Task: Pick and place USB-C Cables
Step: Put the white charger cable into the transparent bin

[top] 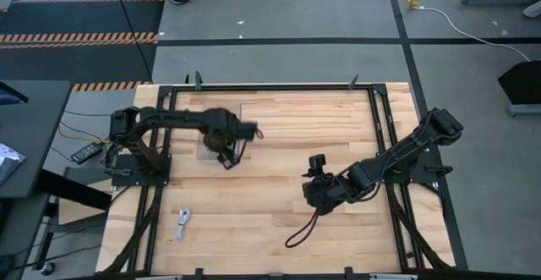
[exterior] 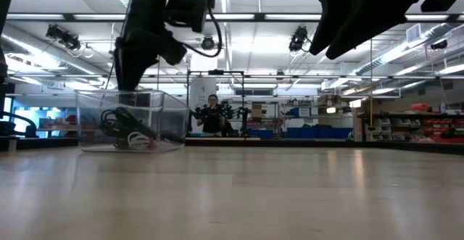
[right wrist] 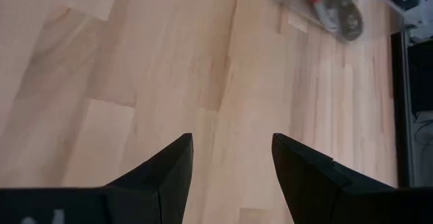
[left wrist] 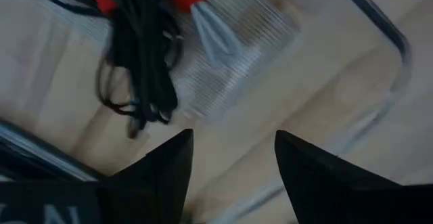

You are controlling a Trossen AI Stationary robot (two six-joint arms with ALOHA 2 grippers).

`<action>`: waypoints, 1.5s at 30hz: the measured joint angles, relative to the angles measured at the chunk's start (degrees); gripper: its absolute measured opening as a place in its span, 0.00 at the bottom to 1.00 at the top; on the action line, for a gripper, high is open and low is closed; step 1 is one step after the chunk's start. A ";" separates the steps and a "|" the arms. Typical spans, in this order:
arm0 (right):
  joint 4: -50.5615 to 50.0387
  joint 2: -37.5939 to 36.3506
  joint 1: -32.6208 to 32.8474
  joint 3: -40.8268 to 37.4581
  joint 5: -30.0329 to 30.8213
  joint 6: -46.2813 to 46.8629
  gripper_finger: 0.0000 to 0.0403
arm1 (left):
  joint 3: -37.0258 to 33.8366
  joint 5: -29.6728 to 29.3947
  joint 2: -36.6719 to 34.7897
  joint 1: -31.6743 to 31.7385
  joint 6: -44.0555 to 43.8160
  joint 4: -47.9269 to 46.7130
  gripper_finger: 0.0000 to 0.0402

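Only the high view shows a silvery-white cable (top: 183,224) at seven o'clock on the table (top: 279,221). The left gripper (left wrist: 230,166) gapes empty over the clear bin (exterior: 170,113), cables (left wrist: 139,55) blurred; the right gripper (right wrist: 230,163) is spread, empty.

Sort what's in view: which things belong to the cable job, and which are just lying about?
Job: bundled cables in clear bin; silvery-white cable on table.
Lying about: white floor cord; dark handset.
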 joint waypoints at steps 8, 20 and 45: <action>2.58 0.00 -2.43 0.00 -0.46 -3.85 0.52 | 5.40 -19.62 0.02 -6.95 -5.32 -4.72 0.54; -0.85 0.00 -3.21 0.00 -1.53 -2.92 0.52 | 15.74 -4.16 0.02 -24.31 -15.50 -7.73 0.53; 2.34 -0.01 -4.76 0.00 -4.51 -5.02 0.52 | -10.48 8.62 0.02 -55.73 -78.09 12.10 0.54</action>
